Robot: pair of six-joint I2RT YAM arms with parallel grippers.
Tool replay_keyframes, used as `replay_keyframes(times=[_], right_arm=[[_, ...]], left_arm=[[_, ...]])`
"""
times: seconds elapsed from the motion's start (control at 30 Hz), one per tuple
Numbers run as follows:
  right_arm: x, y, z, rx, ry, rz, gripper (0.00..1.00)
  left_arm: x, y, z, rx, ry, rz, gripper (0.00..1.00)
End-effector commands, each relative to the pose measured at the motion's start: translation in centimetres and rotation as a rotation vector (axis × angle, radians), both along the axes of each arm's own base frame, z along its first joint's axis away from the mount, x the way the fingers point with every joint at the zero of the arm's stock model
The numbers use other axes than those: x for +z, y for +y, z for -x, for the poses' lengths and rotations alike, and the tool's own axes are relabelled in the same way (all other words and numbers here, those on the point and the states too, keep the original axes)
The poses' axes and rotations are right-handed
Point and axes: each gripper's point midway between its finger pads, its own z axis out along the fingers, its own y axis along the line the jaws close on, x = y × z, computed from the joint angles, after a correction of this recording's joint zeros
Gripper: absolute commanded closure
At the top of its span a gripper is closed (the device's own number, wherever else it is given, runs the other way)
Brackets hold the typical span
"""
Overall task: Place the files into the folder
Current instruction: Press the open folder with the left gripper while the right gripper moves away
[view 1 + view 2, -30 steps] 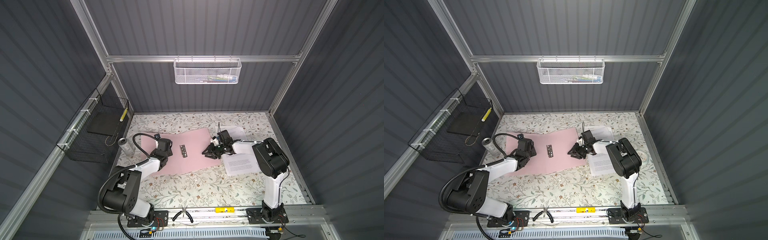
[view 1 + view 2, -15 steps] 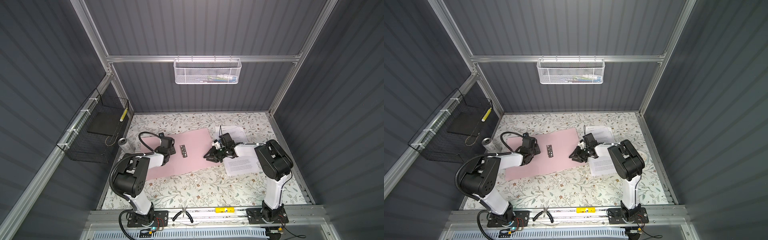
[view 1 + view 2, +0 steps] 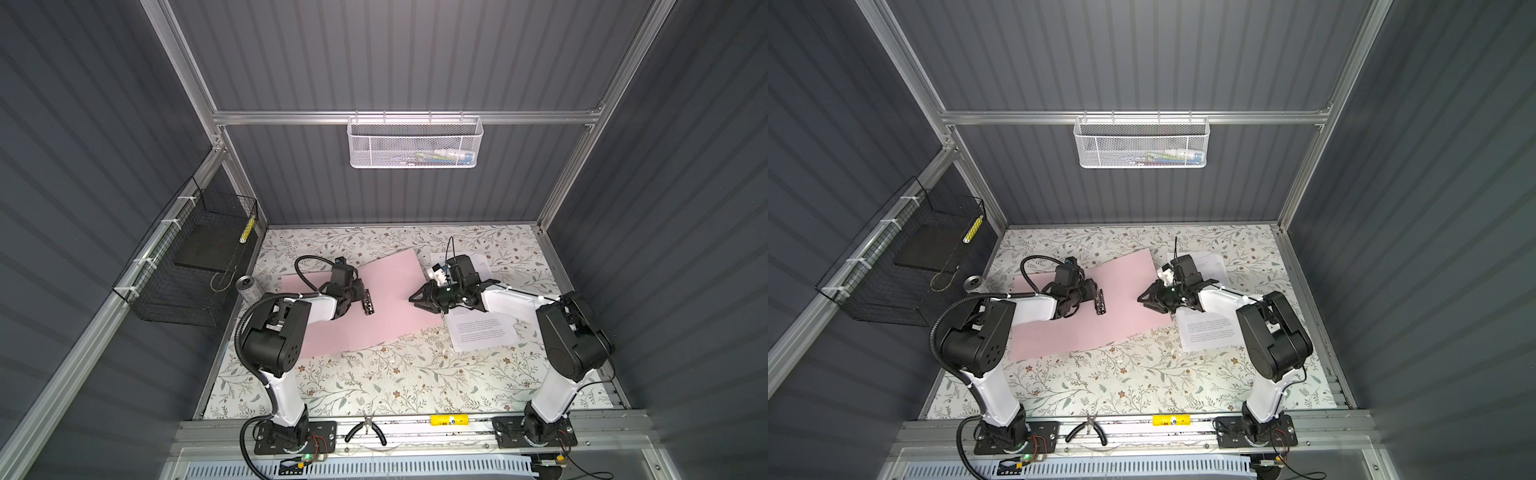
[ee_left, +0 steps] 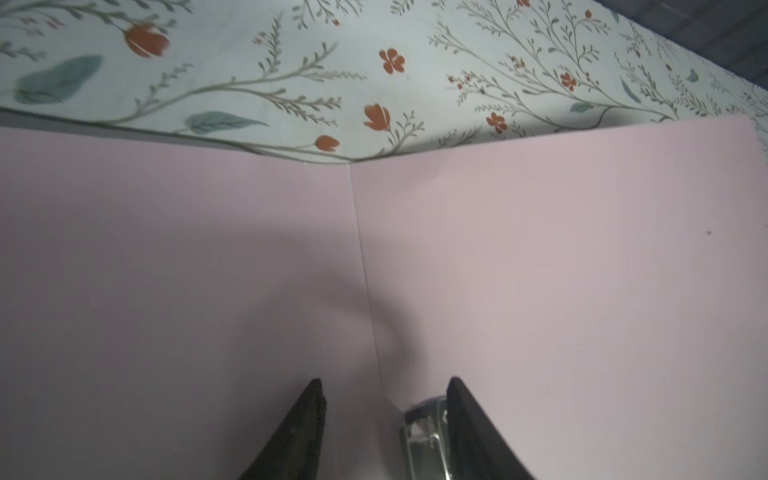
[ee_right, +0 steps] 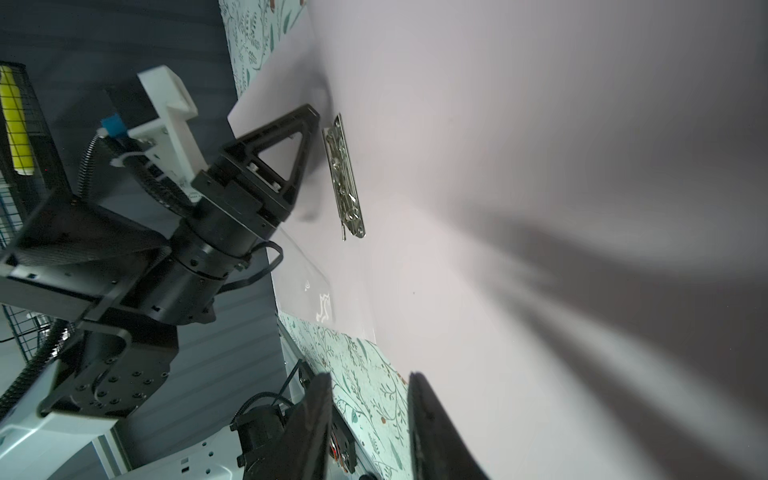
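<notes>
Files (image 3: pixel 482 332) lay on the counter (image 3: pixel 374 374) just right of the folder (image 3: pixel 390 324), long axis running near to far, partly under the right arm. The right fingers (image 5: pixel 432 428) pointed left over the folder's right edge, so the sheets sat behind them, to the near right. That arm was much the nearer, and it would probably have to turn back to reach them. Those fingers stood narrowly apart and held nothing.

The folder was spread open and flat, long axis roughly left to right, its right end tilted toward the far side. The left fingers (image 4: pixel 299 428) stood moderately apart and empty at its spine fold. The clip (image 3: pixel 368 306) was just beside one of them; touching or not could not be told. The right arm hid the sheets' middle, so their count was unclear. Whether the clip was open could not be made out either.
</notes>
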Motion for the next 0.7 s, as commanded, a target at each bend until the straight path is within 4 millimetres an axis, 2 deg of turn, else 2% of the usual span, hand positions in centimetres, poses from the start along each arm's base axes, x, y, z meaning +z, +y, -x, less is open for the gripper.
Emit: replay_keyframes(times=[0.0,0.13,0.27,0.33,0.43,0.5,0.67], right_arm=[[1.8,-1.2,-1.0,-0.032,-0.051,0.011,0.65],[3.7,-2.5,-2.0,-0.053,-0.119,0.040,0.61],[4.6,-3.8,-2.6,-0.075,-0.150,0.091,0.60],[4.6,-4.9,-3.0,-0.120,-0.152,0.122,0.60],[4.1,-7.8,-3.9,-0.208,-0.139,0.191,0.60],[3.8,-10.5,-4.4,-0.259,-0.125,0.236,0.58],[3.5,-19.1,-5.2,-0.399,-0.156,0.382,0.51]], left_arm=[[-0.3,-2.1,0.2,-0.076,0.023,-0.008,0.53],[-0.7,-3.8,0.2,-0.117,0.036,-0.028,0.56],[-0.7,-5.2,0.2,-0.142,0.036,-0.037,0.56],[-0.8,-5.2,0.0,-0.129,0.041,-0.044,0.56],[-0.5,-4.7,-0.4,-0.094,0.050,-0.064,0.56],[0.3,-4.7,-0.5,-0.092,0.038,-0.063,0.54],[3.7,-5.6,-1.2,-0.115,-0.014,-0.037,0.48]])
